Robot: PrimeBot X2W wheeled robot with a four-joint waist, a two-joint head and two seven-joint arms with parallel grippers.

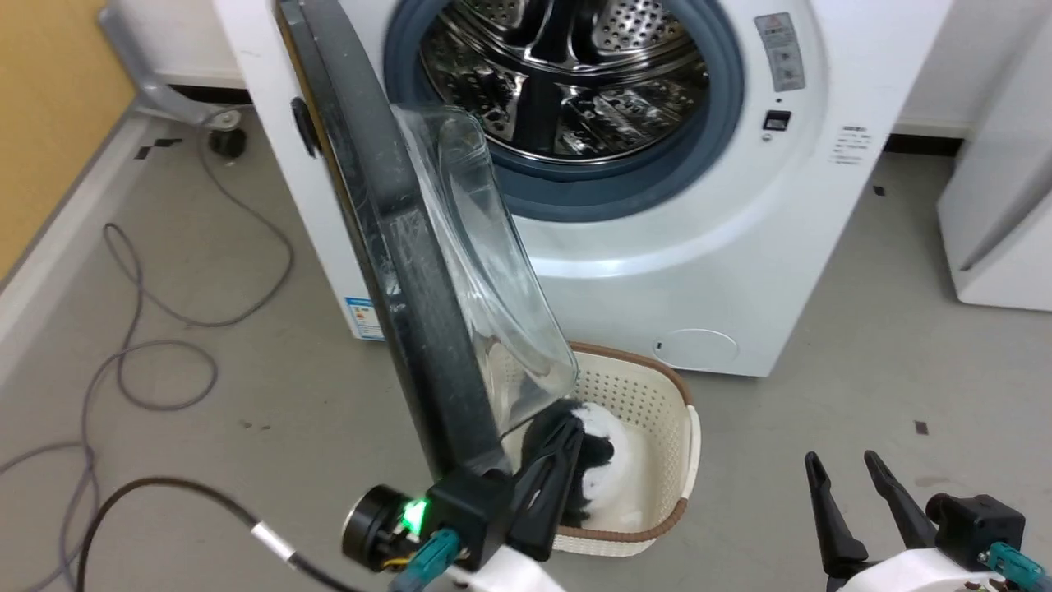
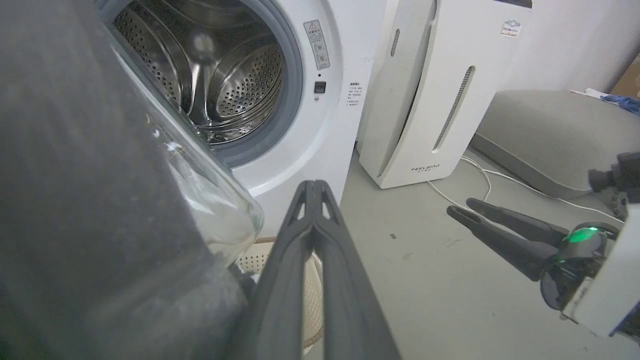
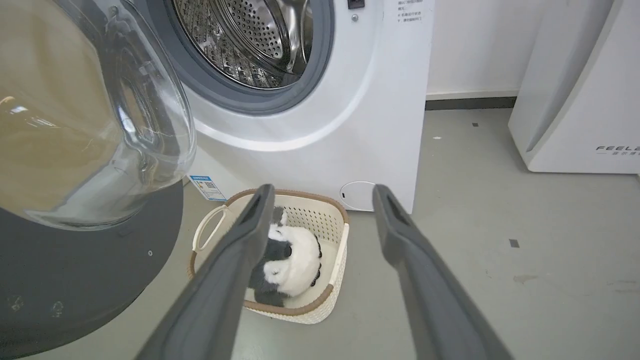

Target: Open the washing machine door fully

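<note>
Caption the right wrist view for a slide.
Right gripper, jaws open, faces the washing machine; washing machine door swung out left, basket with soft toy in front.

The left gripper reaches forward and up from the lower middle of the head view, its two long dark fingers pressed together along their length. The right gripper sits low at the right, fingers parted and pointing upward.

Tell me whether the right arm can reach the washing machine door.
Probably yes: the right pincer is open, and only the low basket and the left gripper lie between it and the washing machine door.
</note>
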